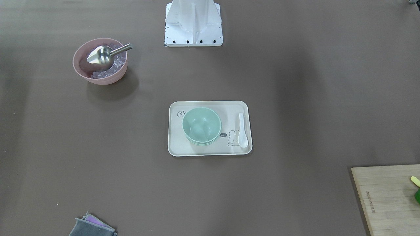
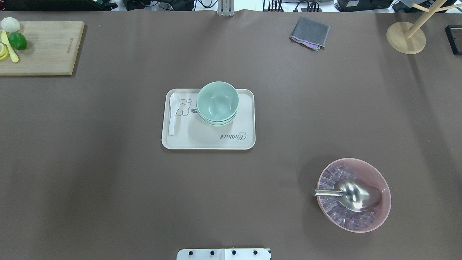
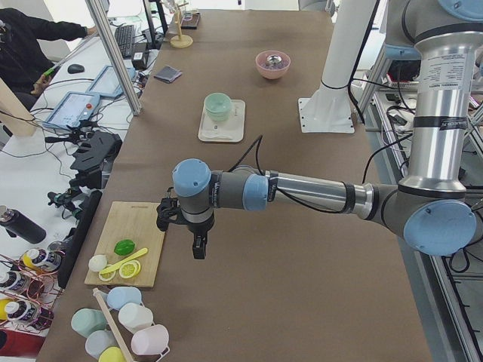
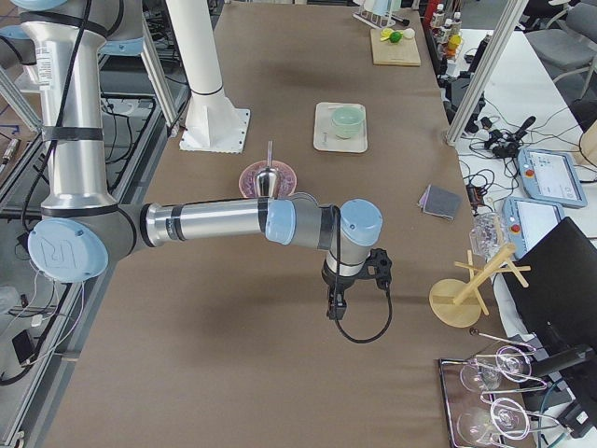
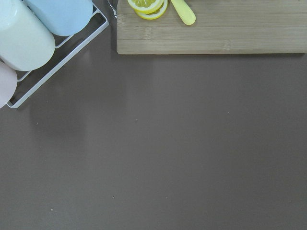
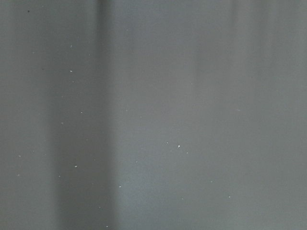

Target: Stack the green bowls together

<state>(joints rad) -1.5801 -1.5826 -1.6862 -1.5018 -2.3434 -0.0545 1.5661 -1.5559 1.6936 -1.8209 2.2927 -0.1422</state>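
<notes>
The pale mint-green bowls (image 2: pixel 217 103) sit nested in one stack on a cream tray (image 2: pixel 216 139) in the middle of the table, also in the front-facing view (image 1: pixel 201 126) and small in both side views (image 3: pixel 218 106) (image 4: pixel 347 120). My left gripper (image 3: pixel 198 247) hangs over the table near the cutting board, far from the bowls. My right gripper (image 4: pixel 335 306) hangs over bare table at the other end. Each shows only in a side view, so I cannot tell if they are open or shut. The wrist views show no fingers.
A white spoon (image 2: pixel 173 112) lies on the tray. A pink bowl (image 2: pixel 375 173) with ice cubes and a metal scoop (image 2: pixel 352 195) stands near the robot's right. A wooden cutting board (image 2: pixel 47 48) with lemon and lime, a grey cloth (image 2: pixel 309 33), a wooden stand (image 2: pixel 406 38) and a cup rack (image 5: pixel 29 33) lie around the edges.
</notes>
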